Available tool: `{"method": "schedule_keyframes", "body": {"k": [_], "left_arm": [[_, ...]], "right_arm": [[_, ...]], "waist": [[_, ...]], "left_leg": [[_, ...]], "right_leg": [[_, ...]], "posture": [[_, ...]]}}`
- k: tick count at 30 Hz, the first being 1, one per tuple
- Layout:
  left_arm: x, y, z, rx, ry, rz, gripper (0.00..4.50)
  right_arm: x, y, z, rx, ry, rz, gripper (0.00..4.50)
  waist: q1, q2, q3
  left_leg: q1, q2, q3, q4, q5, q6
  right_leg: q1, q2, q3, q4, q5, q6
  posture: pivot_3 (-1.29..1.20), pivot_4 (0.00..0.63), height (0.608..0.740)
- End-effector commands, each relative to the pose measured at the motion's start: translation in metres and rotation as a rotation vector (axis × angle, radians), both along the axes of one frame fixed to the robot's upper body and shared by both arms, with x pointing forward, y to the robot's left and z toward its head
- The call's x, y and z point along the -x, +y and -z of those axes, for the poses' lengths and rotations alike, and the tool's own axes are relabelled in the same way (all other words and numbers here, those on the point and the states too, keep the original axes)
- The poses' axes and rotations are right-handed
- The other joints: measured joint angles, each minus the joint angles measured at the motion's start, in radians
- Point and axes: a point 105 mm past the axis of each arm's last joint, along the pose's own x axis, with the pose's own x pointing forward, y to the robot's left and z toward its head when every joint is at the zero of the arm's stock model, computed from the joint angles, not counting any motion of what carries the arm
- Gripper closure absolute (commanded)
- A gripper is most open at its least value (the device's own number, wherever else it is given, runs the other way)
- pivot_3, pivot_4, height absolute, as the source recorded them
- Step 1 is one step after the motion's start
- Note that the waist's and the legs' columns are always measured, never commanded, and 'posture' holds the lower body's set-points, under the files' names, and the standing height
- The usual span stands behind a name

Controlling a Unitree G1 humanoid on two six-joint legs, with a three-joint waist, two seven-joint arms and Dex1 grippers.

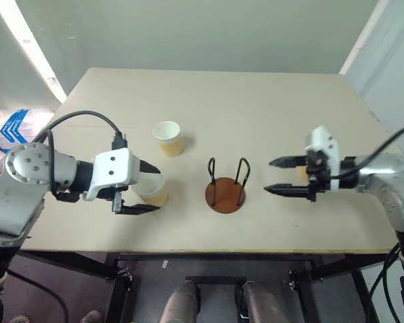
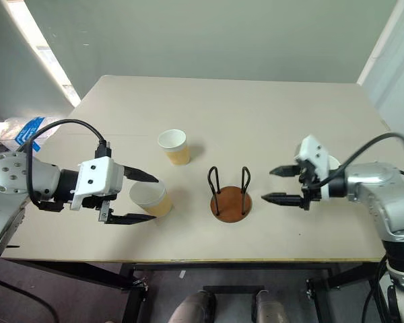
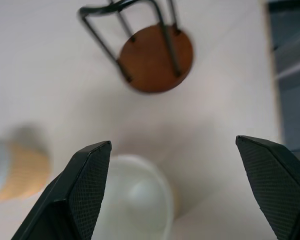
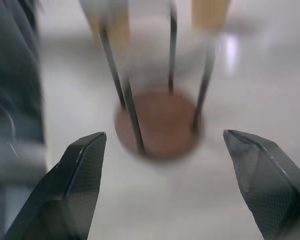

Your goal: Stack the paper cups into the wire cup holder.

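Three paper cups stand on the beige table (image 1: 256, 108). One cup (image 1: 167, 138) is upright left of centre. A second cup (image 2: 150, 197) sits below the two fingers of my left gripper (image 2: 152, 197), which is open and hovers above it; the left wrist view looks down into this cup (image 3: 135, 200). The wire cup holder (image 1: 225, 194) stands in the middle near the front, nothing in it. My right gripper (image 1: 278, 176) is open to its right, pointing at it. The third cup (image 1: 301, 173) is mostly hidden behind that gripper.
The table's front edge (image 1: 209, 252) runs just below the holder and both grippers. A blue and white package (image 1: 10, 128) lies off the table at the far left. The far end of the table is bare.
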Motion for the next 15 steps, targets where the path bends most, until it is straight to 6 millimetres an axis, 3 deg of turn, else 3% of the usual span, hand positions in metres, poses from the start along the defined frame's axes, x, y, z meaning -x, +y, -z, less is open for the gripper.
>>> {"method": "schedule_keyframes", "body": {"k": [1,14,15], "left_arm": [[-0.005,0.008,0.0,-0.073,-0.056,-0.034,0.11],[-0.011,0.013,0.021,-0.115,0.005,-0.046,0.11],[-0.012,0.014,0.022,-0.116,0.011,-0.047,0.3]], "right_arm": [[0.008,0.002,-0.025,-0.103,-0.043,-0.005,0.54],[0.016,0.005,-0.038,-0.15,-0.095,-0.036,0.54],[0.017,0.005,-0.037,-0.146,-0.098,-0.041,0.51]], "waist": [[0.0,-0.001,0.0],[0.0,0.0,0.0],[0.0,0.0,0.0]], "left_leg": [[0.0,0.0,0.0,0.0,0.0,0.0],[0.0,0.0,0.0,0.0,-0.005,-0.001],[0.0,0.0,0.0,0.0,-0.005,-0.001]], "right_leg": [[0.0,0.0,0.0,0.0,0.0,0.0],[-0.002,0.0,-0.001,0.002,-0.003,-0.001],[-0.002,0.0,-0.001,0.002,-0.003,-0.001]], "posture": [[0.0,0.15,0.74],[0.0,0.15,0.74],[0.0,0.15,0.74]]}}
